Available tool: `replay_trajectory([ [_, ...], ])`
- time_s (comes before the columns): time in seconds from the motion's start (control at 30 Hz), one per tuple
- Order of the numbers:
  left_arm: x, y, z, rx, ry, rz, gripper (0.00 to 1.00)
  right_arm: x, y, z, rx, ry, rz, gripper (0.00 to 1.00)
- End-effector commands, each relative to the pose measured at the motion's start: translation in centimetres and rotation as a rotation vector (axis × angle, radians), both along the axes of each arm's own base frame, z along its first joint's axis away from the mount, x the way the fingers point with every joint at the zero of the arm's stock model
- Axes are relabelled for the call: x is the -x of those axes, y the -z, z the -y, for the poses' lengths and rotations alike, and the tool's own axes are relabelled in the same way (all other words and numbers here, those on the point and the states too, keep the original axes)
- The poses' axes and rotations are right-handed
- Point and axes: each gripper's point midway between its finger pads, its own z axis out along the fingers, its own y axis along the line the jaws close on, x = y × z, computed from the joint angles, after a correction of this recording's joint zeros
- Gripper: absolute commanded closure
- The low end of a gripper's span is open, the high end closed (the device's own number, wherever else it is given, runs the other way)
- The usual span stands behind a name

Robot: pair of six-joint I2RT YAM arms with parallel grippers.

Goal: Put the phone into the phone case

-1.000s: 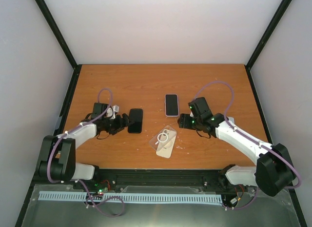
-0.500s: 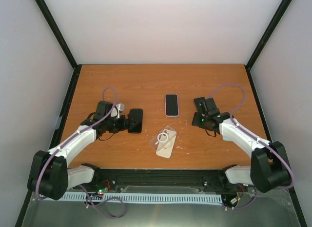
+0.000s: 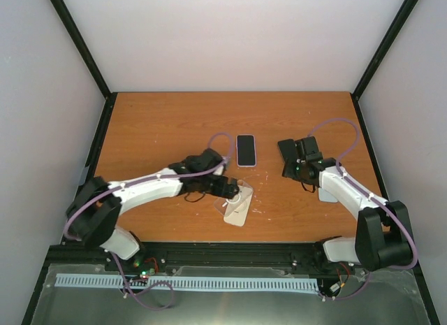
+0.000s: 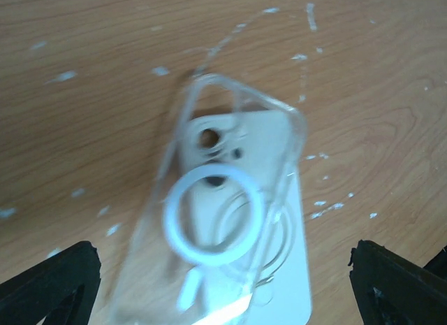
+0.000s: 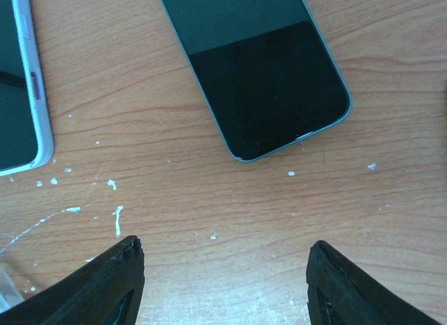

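Note:
The clear phone case (image 3: 238, 195) with a white ring lies near the table's front middle, partly on top of a white slab (image 3: 236, 213) that has a camera hole. In the left wrist view the case (image 4: 216, 199) is blurred and sits between my wide-apart fingers. My left gripper (image 3: 228, 189) (image 4: 223, 269) is open over the case. A white-edged phone (image 3: 245, 150) (image 5: 17, 80) lies screen up behind the case. A dark teal-edged phone (image 3: 286, 149) (image 5: 262, 66) lies to its right, just ahead of my right gripper (image 3: 292, 165) (image 5: 225, 244), which is open and empty.
Black frame posts and white walls close in the wooden table (image 3: 174, 122) on three sides. White scuff marks (image 5: 117, 219) dot the wood near the case. My left arm (image 3: 157, 185) stretches across the front left of the table.
My left arm swung right, from the black phone at the left over to the clear case, and its jaws widened. My right gripper moved to the right, just in front of the teal-edged phone.

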Motion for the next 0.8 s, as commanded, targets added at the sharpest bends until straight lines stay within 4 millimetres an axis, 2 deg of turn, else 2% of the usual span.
replay_trajectory([
  [0.0, -0.3, 0.9, 3.0, -0.191, 0.074, 0.109, 0.02, -0.7, -2.0, -0.2, -0.021, -0.016, 0.065, 0.37],
  [0.13, 0.2, 3.5, 4.4, -0.331, 0.137, 0.111, 0.01, -0.5, -2.2, -0.8, -0.057, -0.030, 0.078, 0.36],
  [0.27, 0.6, 5.7, 4.2, -0.391, 0.159, 0.080, 0.01, 0.0, -2.2, -1.5, -0.104, -0.048, 0.077, 0.35],
  [0.47, 0.9, 7.1, 3.6, -0.421, 0.166, 0.071, 0.01, 0.6, -1.9, -2.4, -0.162, -0.067, 0.073, 0.34],
  [0.57, 0.8, 7.3, 3.2, -0.440, 0.159, 0.070, 0.04, 1.0, -1.7, -3.1, -0.207, -0.083, 0.067, 0.34],
  [0.67, 0.7, 6.6, 3.3, -0.427, 0.154, 0.084, 0.16, 1.6, -1.5, -3.7, -0.250, -0.093, 0.059, 0.34],
  [0.7, 0.6, 6.3, 3.3, -0.422, 0.150, 0.092, 0.26, 1.7, -1.5, -3.8, -0.263, -0.097, 0.060, 0.35],
  [0.77, 0.3, 5.6, 3.3, -0.416, 0.133, 0.110, 0.39, 2.1, -1.5, -4.3, -0.292, -0.107, 0.061, 0.35],
])
